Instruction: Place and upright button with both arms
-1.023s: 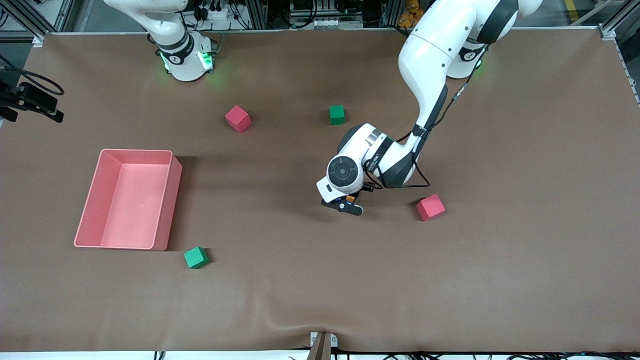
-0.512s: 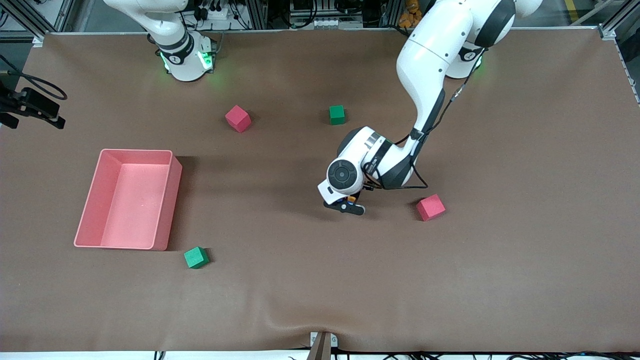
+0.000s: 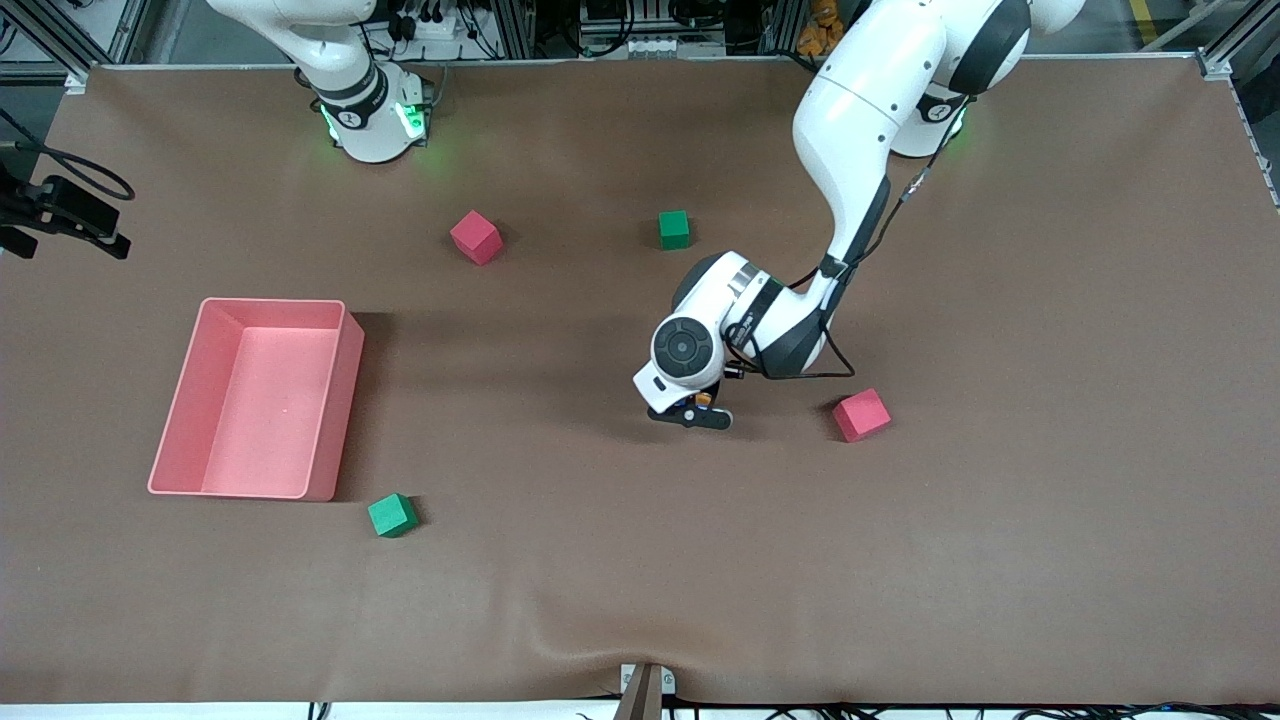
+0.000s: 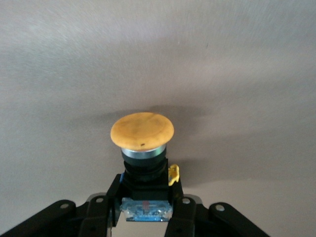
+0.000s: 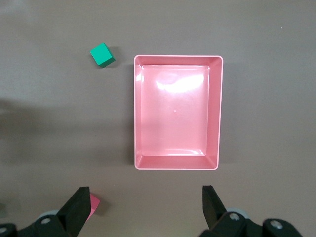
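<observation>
Brown-covered desk [image 3: 1050,500], contents by count:
- Red foam cubes: two [image 3: 476,237] [image 3: 861,415]
- Green foam cubes: two [image 3: 674,229] [image 3: 392,515]
- Pink rectangular plastic tray: one [image 3: 342,400]
- Orange-capped black push-button: one [image 3: 703,398]
- White jointed robot arms: two [image 3: 850,130] [image 3: 340,60]

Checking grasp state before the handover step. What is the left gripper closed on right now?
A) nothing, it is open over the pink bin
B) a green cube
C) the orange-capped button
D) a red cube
C: in the left wrist view the left gripper has its fingers clamped on the black body of the button, orange cap pointing away from the wrist.
</observation>
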